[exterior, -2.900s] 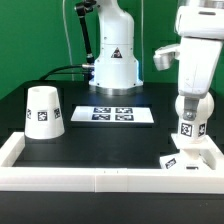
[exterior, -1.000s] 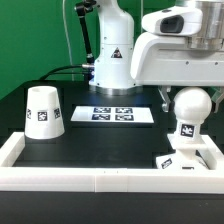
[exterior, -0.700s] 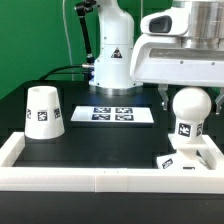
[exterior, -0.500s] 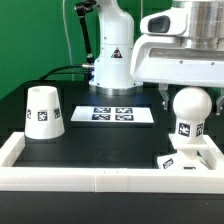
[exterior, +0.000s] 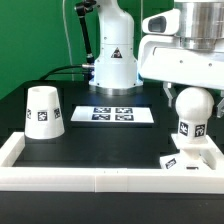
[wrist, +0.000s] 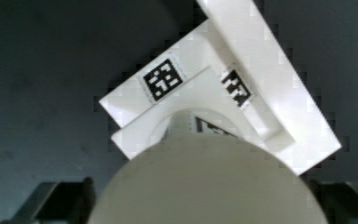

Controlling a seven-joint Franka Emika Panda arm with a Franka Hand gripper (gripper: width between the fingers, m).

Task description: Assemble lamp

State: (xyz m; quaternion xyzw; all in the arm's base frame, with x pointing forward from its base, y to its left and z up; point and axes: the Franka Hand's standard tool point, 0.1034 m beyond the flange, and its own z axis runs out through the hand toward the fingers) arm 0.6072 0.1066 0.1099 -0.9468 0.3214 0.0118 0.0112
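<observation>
Exterior view, clock dial laid over the table (exterior: pixel 100 140):
- shade (exterior: pixel 42 110): 9 o'clock, upright on its wide end, one tag facing the camera, well apart from the other parts
- marker board (exterior: pixel 112 114): flat near dial centre, toward 12 o'clock, in front of the arm's pedestal (exterior: pixel 112 55)
- base (exterior: pixel 194 157): 4 o'clock, flat, tucked into the corner of the white rim wall (exterior: pixel 100 178), tag on its near edge
- bulb (exterior: pixel 192 104): upright on the base, ball uppermost, tagged stem down; cannot tell whether the stem is fully seated
- gripper (exterior: pixel 187 84): 3 o'clock, directly above the ball and very close to its top; jaws gripping the ball. Dark fingers show on both sides of the ball

Wrist view: camera looks down along the bulb (wrist: pixel 202 175), the ball filling the foreground and the base (wrist: pixel 167 85) beyond it. Dark fingertips (wrist: pixel 60 202) sit out at either side of the ball. Jaws closed on the ball, gripping it
</observation>
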